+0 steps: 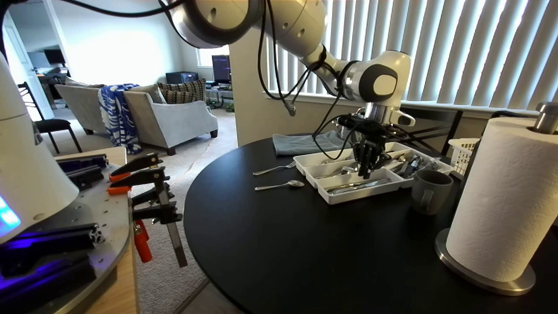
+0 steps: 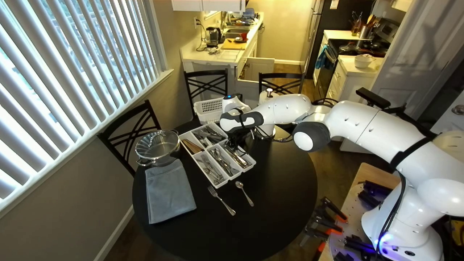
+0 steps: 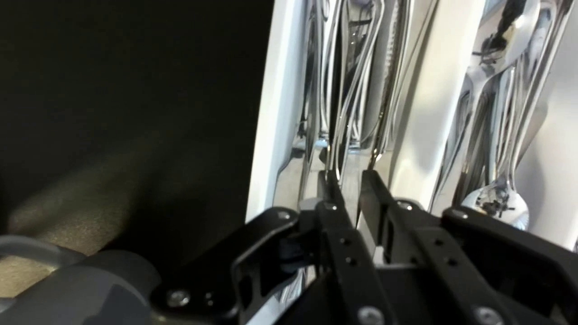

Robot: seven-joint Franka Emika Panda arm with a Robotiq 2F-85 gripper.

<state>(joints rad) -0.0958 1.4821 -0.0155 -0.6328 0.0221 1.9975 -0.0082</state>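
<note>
My black pincer [image 3: 350,176] stands slightly parted; whether it grasps anything I cannot tell. Overlapping silver metal cutlery [image 3: 360,76] beneath might snag, dragging the white plastic tray [image 3: 271,126].

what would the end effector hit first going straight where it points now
Most likely the metal cutlery in the white tray below the end effector; how close is hard to tell.

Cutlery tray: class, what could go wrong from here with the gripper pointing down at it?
The gripper points down at jumbled cutlery, so closing might pinch several pieces.
The tray walls in that pile closely; a sideways drift could hit and shove it.
The grey mug stands beside the tray, so a wider swing might knock it.
</note>
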